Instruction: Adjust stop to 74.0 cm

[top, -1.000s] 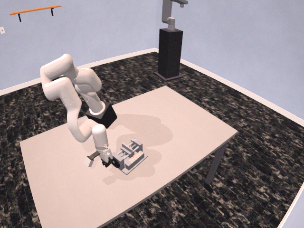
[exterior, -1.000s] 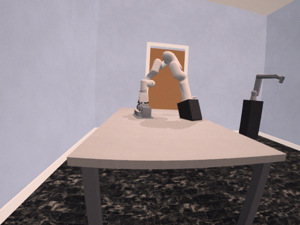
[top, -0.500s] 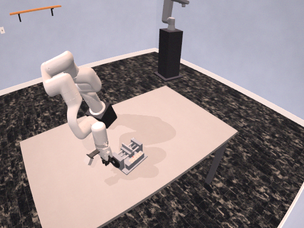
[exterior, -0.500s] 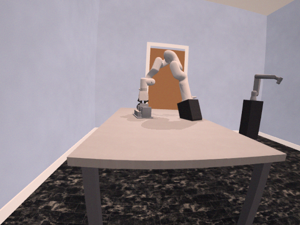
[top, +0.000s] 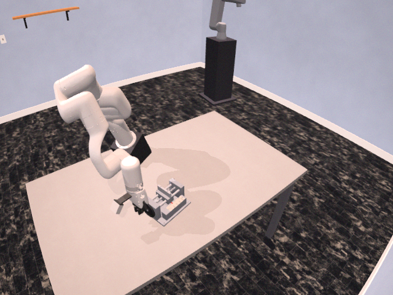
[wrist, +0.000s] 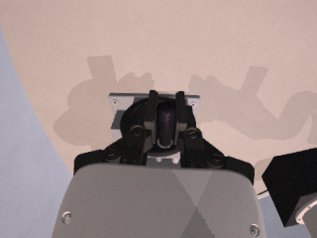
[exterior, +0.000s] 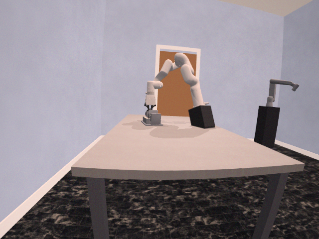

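Wrist view, end effector (top: 139, 211) (exterior: 150, 107) (wrist: 166, 102) clamped on the dark handle (wrist: 166, 126) of the black handwheel (top: 148, 210) (wrist: 135, 116).

A smooth, creamy white robot arm (top: 91, 117) (exterior: 189, 74) with thick, rounded, tube-like segments and bulging joints. Its gripper (wrist: 166, 102) is black, with two narrow flat fingers on jointed links with round bolts. Behind them is a gray housing (wrist: 149, 203) with rounded shoulders and a small silvery screw near each side.

Pale tabletop (top: 253, 165) (exterior: 180, 151) (wrist: 163, 45), grey stop fixture (top: 164, 222) (exterior: 155, 119) (wrist: 113, 95) on it
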